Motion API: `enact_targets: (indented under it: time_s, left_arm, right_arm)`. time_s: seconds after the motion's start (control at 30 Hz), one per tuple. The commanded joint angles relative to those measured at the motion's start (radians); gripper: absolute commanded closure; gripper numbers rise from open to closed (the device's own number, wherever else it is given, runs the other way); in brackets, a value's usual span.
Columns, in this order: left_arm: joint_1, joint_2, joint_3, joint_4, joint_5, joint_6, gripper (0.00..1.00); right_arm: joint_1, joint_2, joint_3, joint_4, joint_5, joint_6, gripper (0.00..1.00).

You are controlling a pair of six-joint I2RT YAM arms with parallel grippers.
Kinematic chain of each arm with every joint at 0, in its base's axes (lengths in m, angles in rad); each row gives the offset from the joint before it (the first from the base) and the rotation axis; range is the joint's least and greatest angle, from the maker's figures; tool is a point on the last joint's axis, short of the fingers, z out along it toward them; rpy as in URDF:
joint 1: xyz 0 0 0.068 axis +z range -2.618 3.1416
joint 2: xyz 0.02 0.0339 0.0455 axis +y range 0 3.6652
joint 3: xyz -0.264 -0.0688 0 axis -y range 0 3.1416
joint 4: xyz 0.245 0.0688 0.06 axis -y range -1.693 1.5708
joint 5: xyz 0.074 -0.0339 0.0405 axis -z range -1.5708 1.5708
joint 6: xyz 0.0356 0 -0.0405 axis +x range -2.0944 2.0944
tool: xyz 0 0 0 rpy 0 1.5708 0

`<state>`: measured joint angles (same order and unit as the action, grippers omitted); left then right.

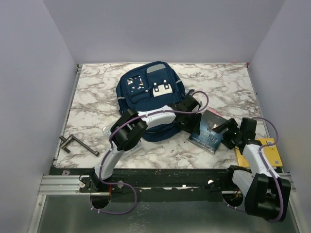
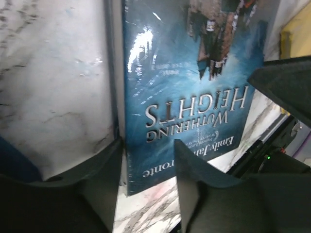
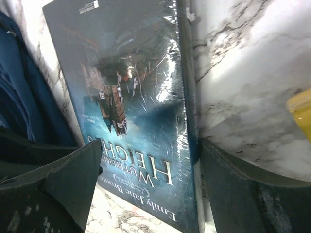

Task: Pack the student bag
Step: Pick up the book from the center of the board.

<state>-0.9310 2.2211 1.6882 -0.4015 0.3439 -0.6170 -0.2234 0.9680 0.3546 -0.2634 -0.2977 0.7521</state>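
The navy student bag (image 1: 146,90) lies flat at the back centre of the marble table (image 1: 97,92). A blue shrink-wrapped book, "Wuthering Heights" (image 1: 209,130), lies to its right. My left gripper (image 1: 197,118) reaches across the bag's lower edge to the book's left side. In the left wrist view it (image 2: 148,143) is open, with the book's corner (image 2: 184,87) between its fingers and the page edge against the left finger (image 2: 104,179). My right gripper (image 1: 222,131) is at the book's right side. In the right wrist view it (image 3: 151,145) is wide open around the book (image 3: 136,97).
A yellow flat item (image 1: 265,145) lies under my right arm, also in the right wrist view (image 3: 301,111). A dark metal tool (image 1: 77,144) lies at the front left. Grey walls enclose the table on three sides. Bag fabric (image 3: 19,87) shows left of the book.
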Motion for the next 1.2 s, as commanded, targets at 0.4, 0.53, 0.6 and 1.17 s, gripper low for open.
enact_targets:
  time_s: [0.4, 0.53, 0.6, 1.17]
  left_arm:
    - [0.011, 0.006, -0.102, 0.172, 0.270, -0.111, 0.70]
    - [0.009, -0.012, -0.126, 0.202, 0.302, -0.131, 0.70]
    - [0.009, -0.021, -0.130, 0.209, 0.308, -0.137, 0.70]
    - [0.038, -0.366, -0.228, 0.205, 0.235, -0.017, 0.36]
  right_arm:
    - [0.010, -0.391, -0.289, 0.528, -0.424, 0.421, 0.19]
    - [0.009, -0.422, -0.302, 0.567, -0.432, 0.441, 0.22]
    - [0.010, -0.406, -0.286, 0.534, -0.435, 0.408, 0.23]
    - [0.010, -0.259, 0.033, 0.144, -0.269, 0.070, 0.99]
